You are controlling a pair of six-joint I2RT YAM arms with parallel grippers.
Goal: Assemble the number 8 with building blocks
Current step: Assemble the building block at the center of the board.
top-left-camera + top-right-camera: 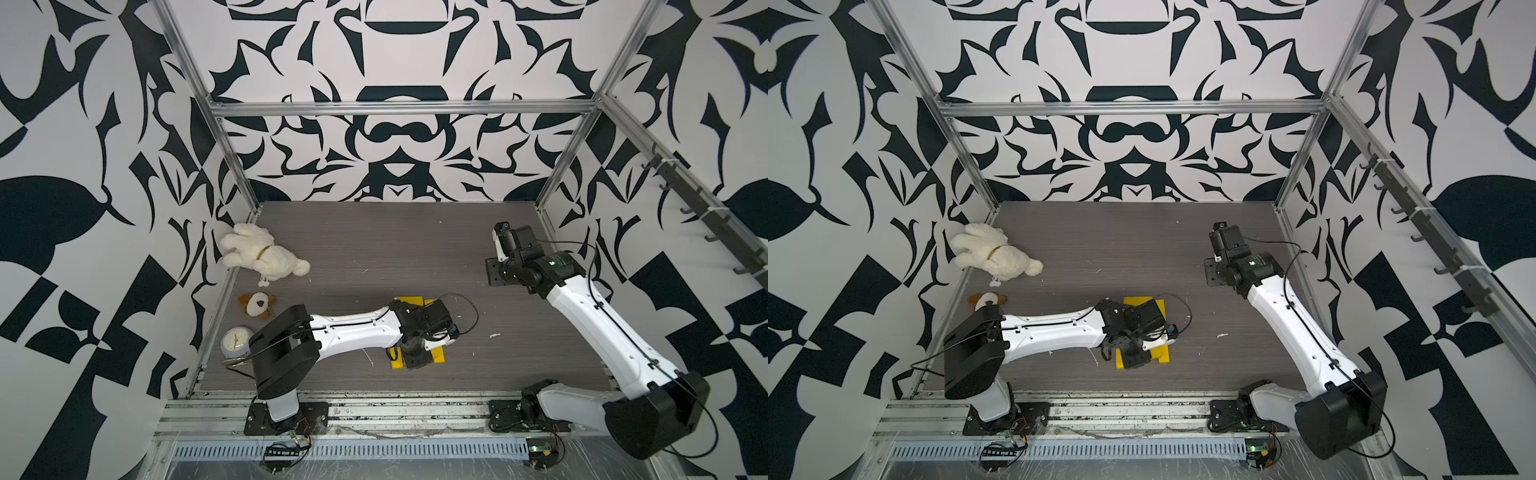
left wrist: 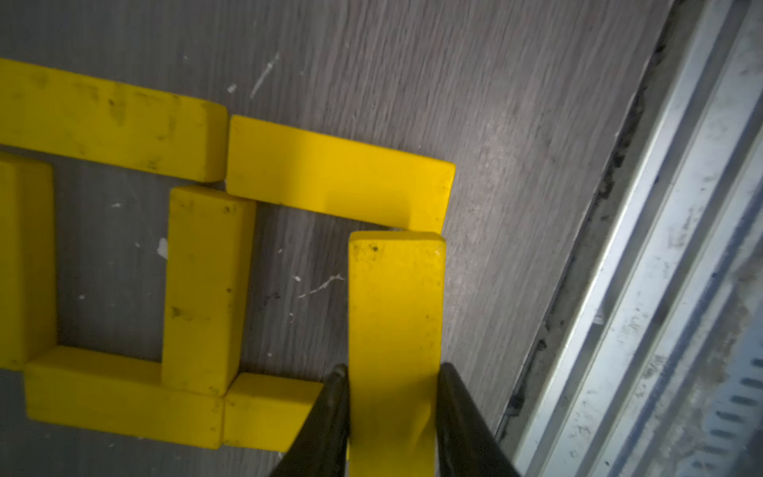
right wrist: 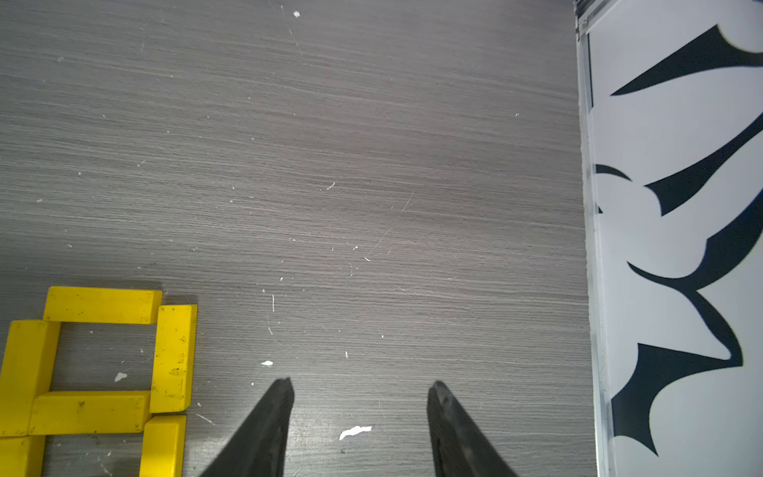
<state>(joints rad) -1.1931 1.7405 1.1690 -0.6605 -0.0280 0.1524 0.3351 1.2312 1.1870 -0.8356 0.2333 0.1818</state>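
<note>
Near the front edge of the tabletop [image 1: 415, 249], beneath the wrist of the left arm [image 1: 353, 328]: number 8 [image 2: 206, 289] in yellow building blocks [image 2: 107, 119], six laid flat. The seventh bar [image 2: 394, 297] is clamped across its width by the left tool [image 2: 394, 367], its far end just beside or touching the neighbouring bar [image 2: 338, 173]; whether it rests on the tabletop cannot be told. Right tool [image 3: 359, 409]: jaws apart, empty, over bare tabletop, well apart from the figure's closing gap. Hazards, as judged: one finger stands close against the corner bar [image 2: 268, 413], so spreading the jaws could shove that bar out of line. A push forward could skew the neighbouring bar, and a release from above the surface could let the seventh bar land crooked, leaving the lower loop open. Views compared: the left wrist view alone shows the grip and the joint being closed. The right wrist view shows the upper loop complete and its own jaws open. Both top views hide most of the figure under the arm, yet only they show the white plush toy [image 1: 257, 255] at the side, and only the top left one the clock.
</note>
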